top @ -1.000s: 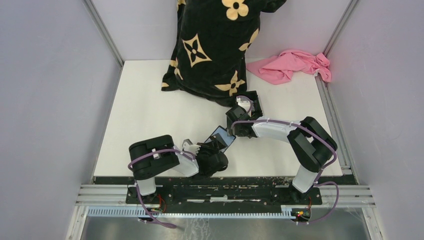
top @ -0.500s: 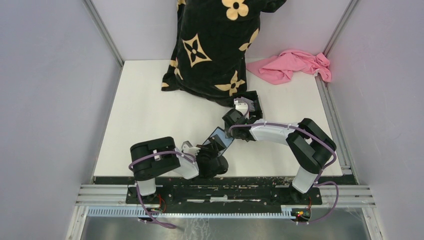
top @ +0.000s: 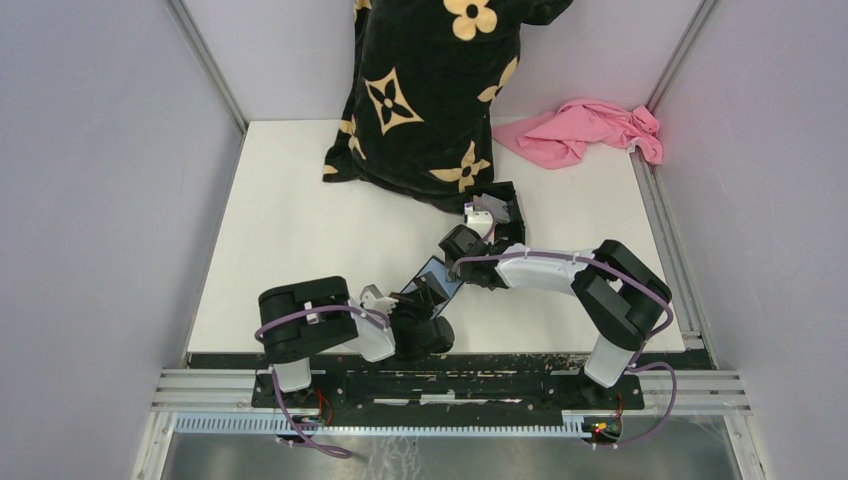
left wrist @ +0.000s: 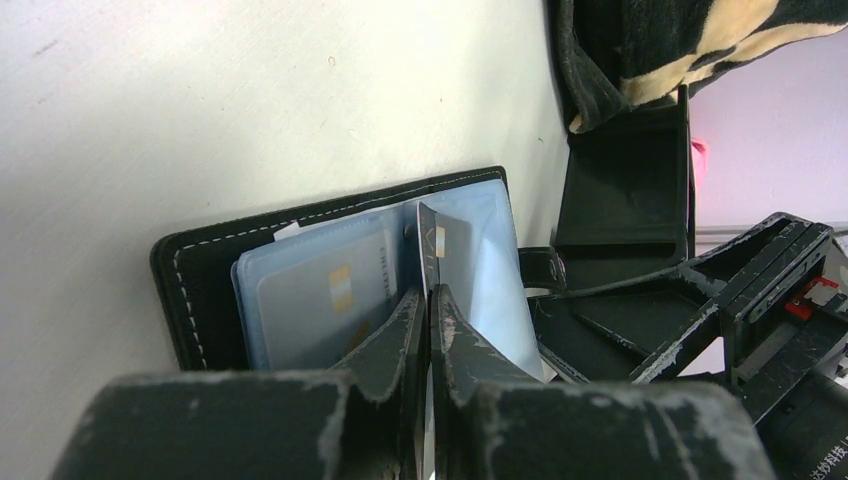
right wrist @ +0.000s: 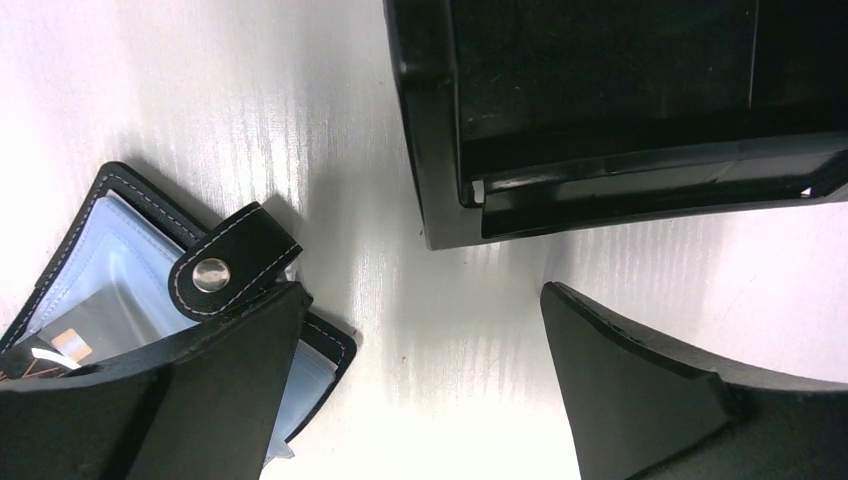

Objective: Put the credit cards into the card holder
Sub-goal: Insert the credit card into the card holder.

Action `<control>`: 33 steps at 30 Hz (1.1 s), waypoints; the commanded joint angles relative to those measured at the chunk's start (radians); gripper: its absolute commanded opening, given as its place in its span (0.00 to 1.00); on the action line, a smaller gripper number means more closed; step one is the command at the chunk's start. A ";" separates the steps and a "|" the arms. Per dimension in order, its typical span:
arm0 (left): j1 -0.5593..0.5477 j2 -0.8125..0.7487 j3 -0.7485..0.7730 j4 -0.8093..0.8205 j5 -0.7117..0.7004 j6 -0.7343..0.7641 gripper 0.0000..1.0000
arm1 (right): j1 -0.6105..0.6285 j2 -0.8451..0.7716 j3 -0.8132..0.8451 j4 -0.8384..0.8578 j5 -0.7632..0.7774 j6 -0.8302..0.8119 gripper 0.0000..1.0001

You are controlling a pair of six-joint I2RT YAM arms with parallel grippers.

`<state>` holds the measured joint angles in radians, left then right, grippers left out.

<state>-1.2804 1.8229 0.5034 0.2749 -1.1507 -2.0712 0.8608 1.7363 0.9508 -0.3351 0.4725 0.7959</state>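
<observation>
Top view: bright, even light from overhead. The table [top: 300, 230] is rendered near-white. Soft, short shadows are cast under the arms and the black patterned cloth [top: 420, 90]. Focus is sharp throughout; the walls are splayed outward by the wide lens.

Left wrist view: the left gripper [left wrist: 428, 300] is blurred in the foreground, and the credit card [left wrist: 430, 245] pinched in it is reduced to a thin dark edge. The card holder [left wrist: 200, 290] is fairly sharp, with a dark shadow at its border.

Right wrist view: streaked glare is seen on the table. The right gripper [right wrist: 422, 300] is dark and soft-edged. The black tray [right wrist: 600, 100] is underexposed inside.
</observation>
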 commanded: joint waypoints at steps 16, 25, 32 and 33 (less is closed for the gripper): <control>-0.035 0.002 -0.068 -0.435 0.456 -0.276 0.49 | 0.096 0.092 -0.030 -0.226 -0.322 -0.033 1.00; -0.051 -0.037 -0.053 -0.502 0.514 -0.247 0.56 | 0.095 0.075 -0.029 -0.223 -0.321 -0.017 1.00; -0.054 -0.034 -0.013 -0.560 0.547 -0.222 0.55 | 0.095 0.040 -0.047 -0.237 -0.297 -0.013 0.99; -0.054 -0.033 -0.003 -0.575 0.550 -0.223 0.54 | 0.094 0.035 -0.048 -0.240 -0.295 -0.014 1.00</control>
<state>-1.2896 1.6989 0.5415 0.0551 -1.0599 -2.0712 0.8955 1.7271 0.9710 -0.4065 0.3927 0.7990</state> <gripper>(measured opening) 0.534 0.994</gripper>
